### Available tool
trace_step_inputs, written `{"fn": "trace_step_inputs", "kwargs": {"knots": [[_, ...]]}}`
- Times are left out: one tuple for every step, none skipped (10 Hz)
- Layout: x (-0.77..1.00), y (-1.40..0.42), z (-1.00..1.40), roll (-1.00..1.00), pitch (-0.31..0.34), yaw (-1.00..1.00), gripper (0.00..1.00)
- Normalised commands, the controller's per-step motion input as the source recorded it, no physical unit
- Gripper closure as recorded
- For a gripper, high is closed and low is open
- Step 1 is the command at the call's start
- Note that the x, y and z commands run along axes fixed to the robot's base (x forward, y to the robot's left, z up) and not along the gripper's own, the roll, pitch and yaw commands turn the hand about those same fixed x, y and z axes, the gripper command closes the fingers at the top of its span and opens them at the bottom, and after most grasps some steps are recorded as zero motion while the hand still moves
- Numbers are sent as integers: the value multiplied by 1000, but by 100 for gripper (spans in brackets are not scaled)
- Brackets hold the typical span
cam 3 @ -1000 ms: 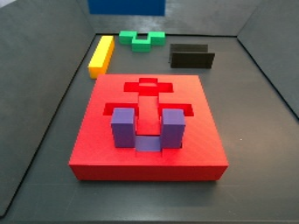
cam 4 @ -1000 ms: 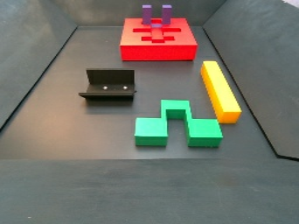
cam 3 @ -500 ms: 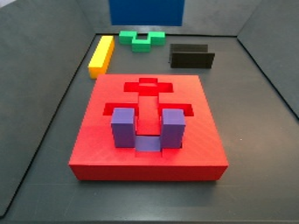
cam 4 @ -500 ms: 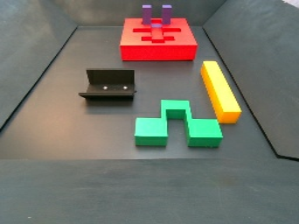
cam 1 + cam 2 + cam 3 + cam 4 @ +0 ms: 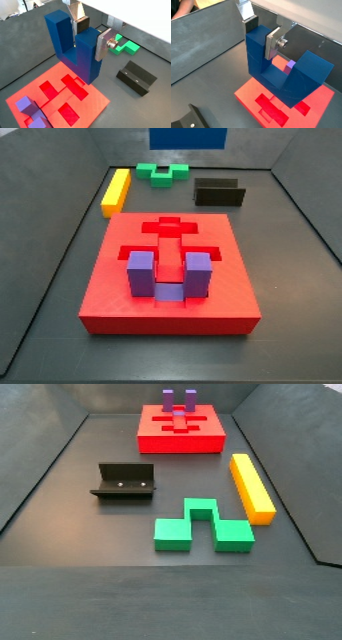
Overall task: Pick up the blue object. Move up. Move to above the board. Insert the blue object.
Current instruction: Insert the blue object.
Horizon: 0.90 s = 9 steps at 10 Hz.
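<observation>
My gripper (image 5: 85, 31) is shut on one prong of the dark blue U-shaped object (image 5: 79, 52), held high in the air. Both wrist views show this grip (image 5: 260, 31), with a silver finger (image 5: 273, 44) flat on the prong of the blue object (image 5: 271, 67). The red board (image 5: 59, 96) with its cut-outs lies below the block; it also shows in the wrist view (image 5: 278, 109). In a side view only the blue object's lower part (image 5: 187, 137) shows at the top edge, beyond the board (image 5: 171, 293). The gripper is out of view in both side views.
A purple U-shaped block (image 5: 170, 276) sits in the board's near cut-out. A yellow bar (image 5: 251, 486), a green block (image 5: 201, 526) and the dark fixture (image 5: 124, 482) lie on the floor away from the board (image 5: 181, 432). Grey walls surround the floor.
In the side view the blue object at the top edge has shifted to the right. Nothing on the floor or the board has moved.
</observation>
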Motion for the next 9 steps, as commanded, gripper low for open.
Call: {"fn": "trace_step_inputs", "kwargs": {"knots": [[537, 71, -149, 24, 0, 0, 100], [489, 0, -249, 60, 0, -77, 100], [291, -17, -277, 57, 0, -166, 100], [114, -34, -297, 14, 0, -171, 100], [69, -94, -197, 91, 0, -120, 100], [0, -149, -217, 114, 0, -31, 100], [-9, -109, -300, 86, -6, 0, 100], [-203, -86, -403, 70, -73, 0, 100], [-226, -66, -409, 90, -90, 40, 100]]}}
